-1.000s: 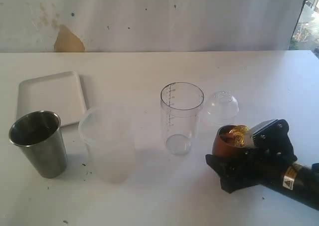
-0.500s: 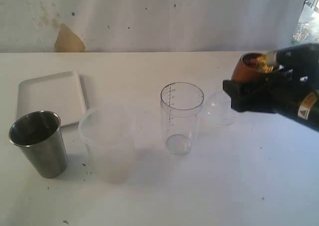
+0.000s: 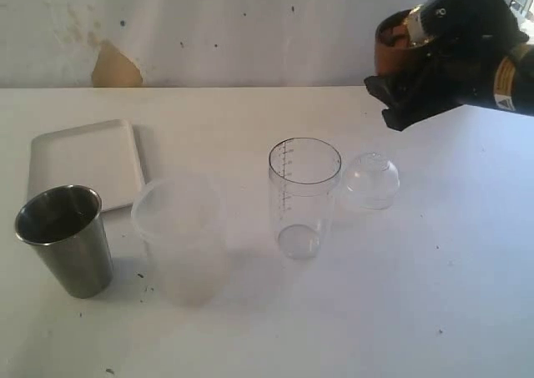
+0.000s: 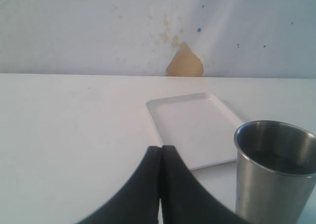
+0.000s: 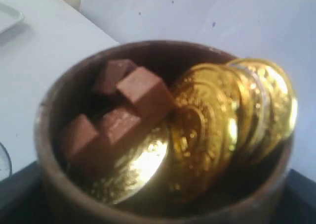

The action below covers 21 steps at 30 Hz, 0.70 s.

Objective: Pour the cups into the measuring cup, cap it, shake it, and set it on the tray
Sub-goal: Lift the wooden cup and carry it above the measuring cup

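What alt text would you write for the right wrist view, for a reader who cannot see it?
A brown wooden cup fills the view, holding shiny gold coins and brown cubes. Behind it lie a white table and a pale wall.

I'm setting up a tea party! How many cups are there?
4: a steel tumbler by the tray, a frosted plastic cup beside it, a clear measuring cup in the middle, and a wooden cup held up in the right gripper. None looks hidden.
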Tool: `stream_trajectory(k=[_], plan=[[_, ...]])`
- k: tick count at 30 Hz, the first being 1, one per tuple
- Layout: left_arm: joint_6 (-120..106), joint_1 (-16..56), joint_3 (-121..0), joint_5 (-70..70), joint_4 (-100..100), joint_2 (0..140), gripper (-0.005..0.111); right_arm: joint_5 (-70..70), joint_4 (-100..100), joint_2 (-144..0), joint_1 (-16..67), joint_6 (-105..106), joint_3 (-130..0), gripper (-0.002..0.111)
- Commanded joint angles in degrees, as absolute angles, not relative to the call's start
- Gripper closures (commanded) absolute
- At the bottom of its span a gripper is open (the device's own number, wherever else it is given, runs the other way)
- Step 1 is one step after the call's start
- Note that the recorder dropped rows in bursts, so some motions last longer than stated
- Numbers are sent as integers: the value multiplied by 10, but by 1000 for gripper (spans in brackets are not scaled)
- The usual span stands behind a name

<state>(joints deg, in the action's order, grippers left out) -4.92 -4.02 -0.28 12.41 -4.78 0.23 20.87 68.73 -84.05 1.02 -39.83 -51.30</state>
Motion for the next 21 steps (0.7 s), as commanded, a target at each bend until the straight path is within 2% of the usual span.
stream_trajectory(k=[1,21], plan=[[-46,-38,0,120,-46,0,107,231,701,-865,37,-406,-539,108],[-46,-38,0,120,-46,0,107,224,727,-917,69,-176,-558,108]])
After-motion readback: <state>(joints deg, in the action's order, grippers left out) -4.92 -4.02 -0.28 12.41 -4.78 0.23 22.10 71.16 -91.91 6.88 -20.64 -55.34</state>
